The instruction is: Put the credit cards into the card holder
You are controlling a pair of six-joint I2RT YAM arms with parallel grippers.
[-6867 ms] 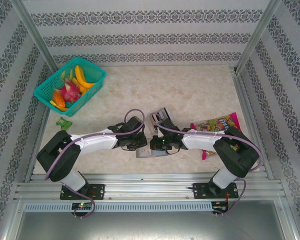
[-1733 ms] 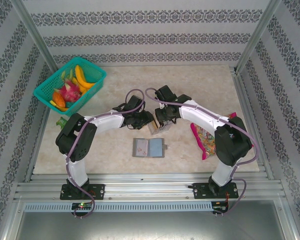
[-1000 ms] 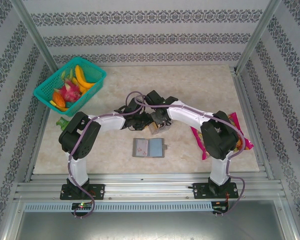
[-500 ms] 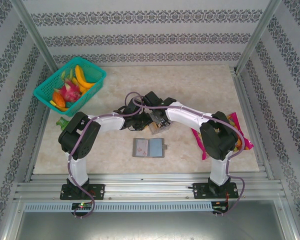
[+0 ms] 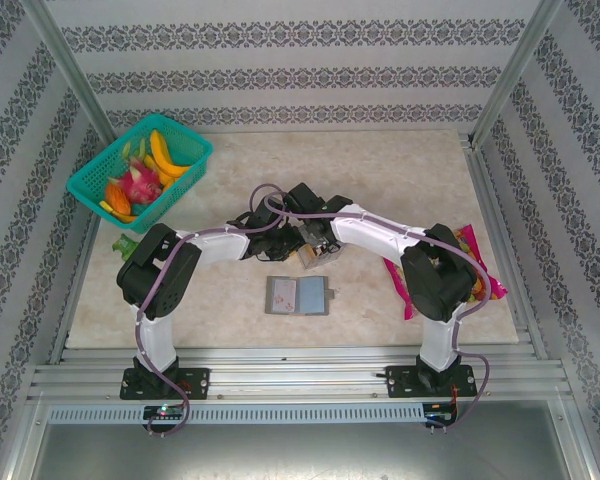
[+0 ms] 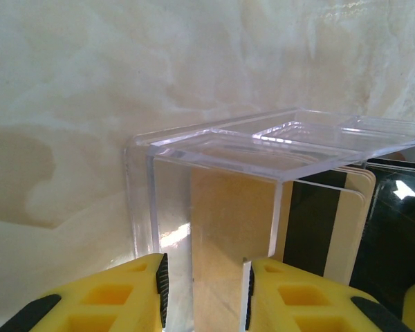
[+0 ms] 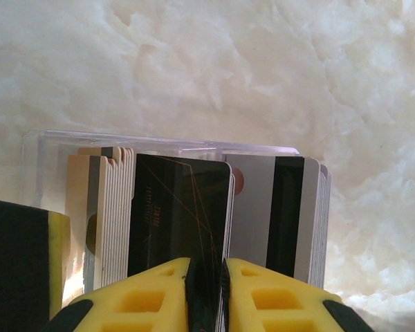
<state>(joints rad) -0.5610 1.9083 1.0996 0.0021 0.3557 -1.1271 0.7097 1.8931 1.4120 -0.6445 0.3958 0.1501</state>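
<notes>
Closing on the lower part of a glossy black plastic card (image 7: 176, 207) with fine orange lines: the yellow, blocky right fingers (image 7: 149, 290), bottom centre of the right wrist view, almost no gap left between them. Upright with that card in a small clear plastic tray (image 7: 159, 144), the other credit cards (image 7: 111, 207). A tight fan of thin pale and tan edges to its left, flat grey faces with a black stripe to its right.

Along the bottom edge of the left wrist view, the yellow left fingers (image 6: 104, 297), set either side of the tray's near end. In the gap, a tan card face behind the smooth transparent wall. Pressed or merely close, cannot tell.

From above, both pairs of fingers meeting over the tray at mid-frame. Below them and clearly apart, flat on the cream, marbled counter (image 5: 400, 170): the dark-grey squarish card holder (image 5: 298, 295), bluish and tan patches on its face. Towards the right edge, a crinkled colourful candy bag (image 5: 398, 282). At upper left, a teal lattice basket (image 5: 180, 133) of bright fruit.
</notes>
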